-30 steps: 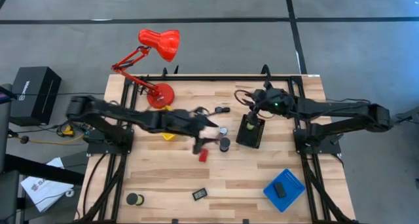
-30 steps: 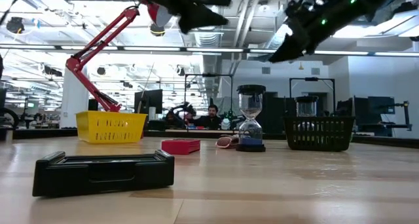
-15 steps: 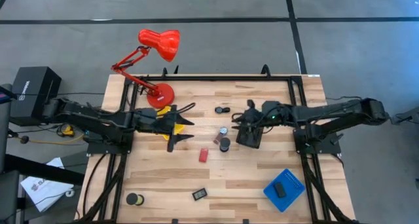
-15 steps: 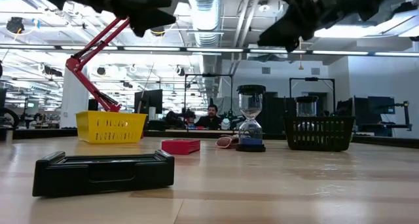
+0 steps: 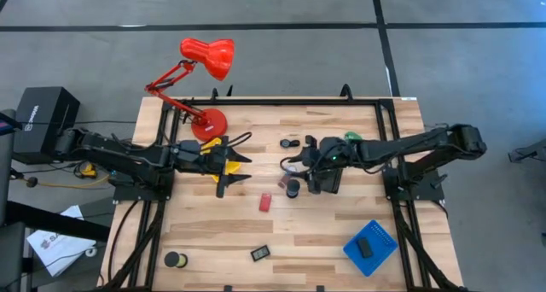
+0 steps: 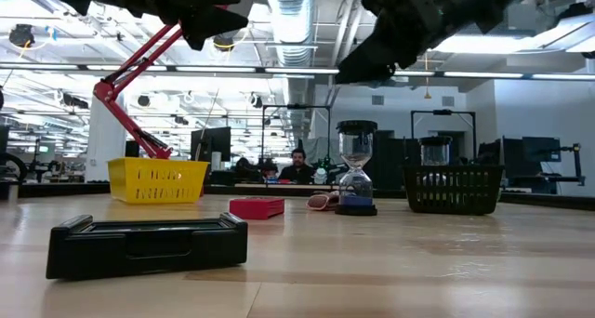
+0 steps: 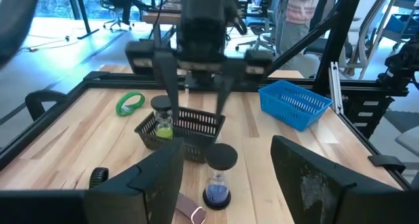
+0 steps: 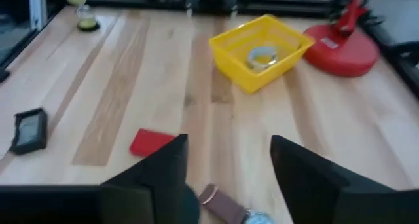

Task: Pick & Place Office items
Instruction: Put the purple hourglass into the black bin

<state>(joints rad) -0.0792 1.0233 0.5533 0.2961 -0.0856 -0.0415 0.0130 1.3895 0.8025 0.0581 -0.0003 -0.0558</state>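
Office items (image 5: 264, 201) on wooden table (image 5: 205, 228)

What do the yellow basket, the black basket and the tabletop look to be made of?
Yellow basket: likely moulded plastic, with a uniform bright colour and slotted walls.
Black basket: probably plastic too, though coated wire mesh is possible; matte, open lattice sides.
Tabletop: wood, pale butcher-block style planks with visible grain and seams and a smooth, light sheen.
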